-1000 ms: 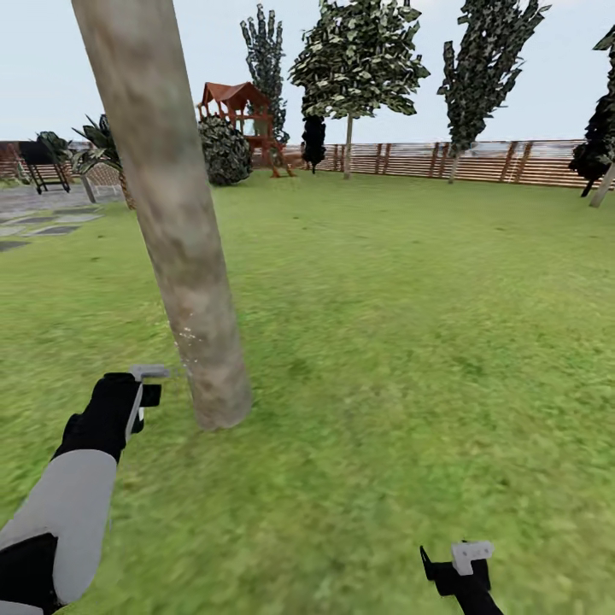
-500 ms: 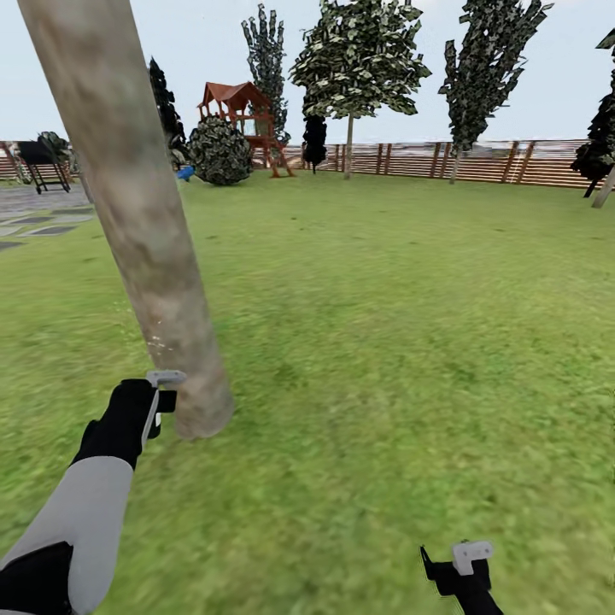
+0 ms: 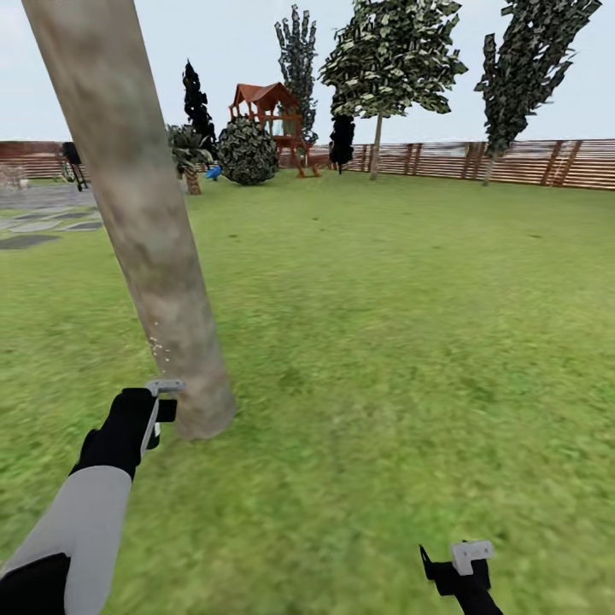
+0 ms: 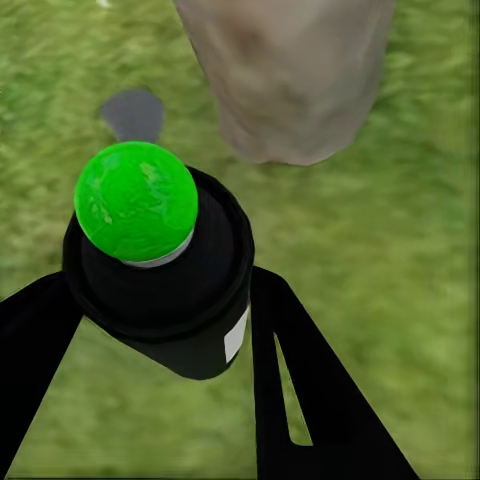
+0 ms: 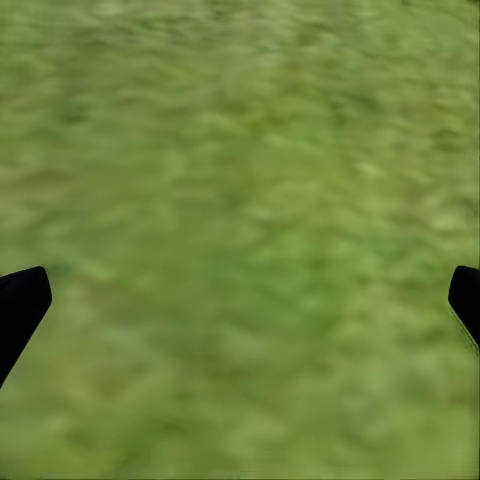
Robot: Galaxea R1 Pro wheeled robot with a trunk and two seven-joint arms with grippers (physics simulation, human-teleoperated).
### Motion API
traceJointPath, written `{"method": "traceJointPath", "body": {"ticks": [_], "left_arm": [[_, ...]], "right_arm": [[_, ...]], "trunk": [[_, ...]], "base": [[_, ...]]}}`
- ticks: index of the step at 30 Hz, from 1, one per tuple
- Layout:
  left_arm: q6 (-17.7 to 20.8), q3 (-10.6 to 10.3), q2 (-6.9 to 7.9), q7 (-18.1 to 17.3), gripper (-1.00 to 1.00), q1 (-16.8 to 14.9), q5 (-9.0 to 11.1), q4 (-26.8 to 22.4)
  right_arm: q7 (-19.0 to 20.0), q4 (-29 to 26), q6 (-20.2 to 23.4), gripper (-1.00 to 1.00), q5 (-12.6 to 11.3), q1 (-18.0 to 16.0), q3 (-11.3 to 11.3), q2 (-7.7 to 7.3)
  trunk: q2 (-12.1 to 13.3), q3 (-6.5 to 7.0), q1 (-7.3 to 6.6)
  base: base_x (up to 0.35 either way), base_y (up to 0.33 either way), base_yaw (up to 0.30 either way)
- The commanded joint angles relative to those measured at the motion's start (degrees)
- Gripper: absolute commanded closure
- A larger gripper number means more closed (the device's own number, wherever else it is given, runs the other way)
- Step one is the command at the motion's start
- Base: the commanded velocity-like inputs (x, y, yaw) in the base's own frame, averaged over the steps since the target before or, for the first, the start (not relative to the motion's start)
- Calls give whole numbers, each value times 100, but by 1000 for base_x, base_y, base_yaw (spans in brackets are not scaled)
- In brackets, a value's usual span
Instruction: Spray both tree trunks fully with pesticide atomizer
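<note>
My left gripper [image 4: 160, 290] is shut on the pesticide atomizer [image 4: 165, 290], a small black bottle whose round top shows bright green. It points at the base of a thick, mottled grey-brown tree trunk [image 4: 290, 70] a short way ahead. In the head view the left gripper [image 3: 158, 403] hangs just left of that trunk [image 3: 154, 239], low over the grass, and a few pale specks dot the bark above it. My right gripper [image 3: 457, 568] is open near the picture's lower edge, with only lawn between its fingertips [image 5: 22, 300].
Green lawn stretches to a brown slat fence [image 3: 512, 162]. More trees [image 3: 389, 60], a round bush [image 3: 248, 152] and a red-roofed play tower [image 3: 269, 107] stand at the back. Grey stone paving [image 3: 38, 224] lies far left. A small grey part of the atomizer shows in front of its green top.
The whole head view has swung, shifting the background to the right. The trunk now sits further left in the picture, and my left gripper with the atomizer is closer to its base.
</note>
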Motion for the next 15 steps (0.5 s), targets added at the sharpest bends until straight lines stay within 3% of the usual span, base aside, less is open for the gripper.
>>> {"method": "traceJointPath", "body": {"ticks": [1,6,11,15], "left_arm": [[14,11,-44,-17,100,6,-61,1],[-55,4,-81,-16,100,169,-49,-56],[-59,2,-220,-16,100,179,-51,-60],[-68,9,-232,-16,100,179,-52,-60]], "right_arm": [[9,4,-18,-100,50,-2,-49,-1],[10,4,-16,-100,52,-2,-49,-1],[15,4,-21,-100,53,-2,-43,-1],[16,9,-22,-100,54,-2,-47,-1]], "trunk": [[-2,-5,1],[-2,-5,1],[-2,-5,1],[-2,-5,1]], "base": [[97,-266,278],[20,-275,278],[1,-280,276],[28,-282,99]]}}
